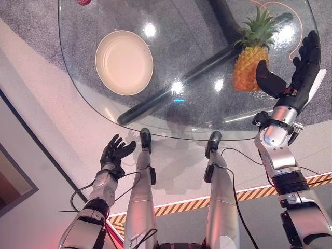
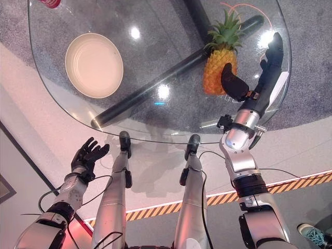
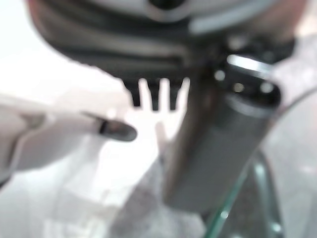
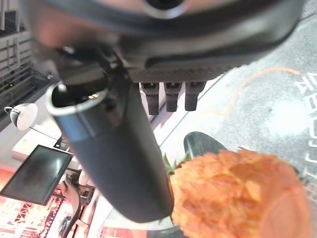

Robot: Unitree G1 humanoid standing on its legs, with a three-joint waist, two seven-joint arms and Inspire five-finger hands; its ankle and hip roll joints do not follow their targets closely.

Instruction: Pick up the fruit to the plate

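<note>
1. The right hand (image 1: 290, 72) is up over the glass table (image 1: 207, 111) near its right edge, spread wide, thumb on one side of the pineapple (image 1: 250, 65) and fingers on the other; nothing is clasped. In the right wrist view the thumb lies just beside the fruit's rind, though I cannot tell whether it touches.
2. The left hand (image 1: 115, 151) hangs below the table's near edge, fingers loosely spread and holding nothing.
3. The pineapple lies on its side toward the right side of the table, leaves pointing to the far edge. The plate (image 1: 124, 62) sits bare toward the left side, well apart from it.
4. The step looks like the approach to a grasp: the hand brackets the fruit but has not closed.
5. Next it likely needs to close firmly round the body, lift clear, then carry leftward.
6. The glass between fruit and plate is bare, leaving open room. A red object (image 1: 83, 2) at the far left edge lies off that path.
</note>
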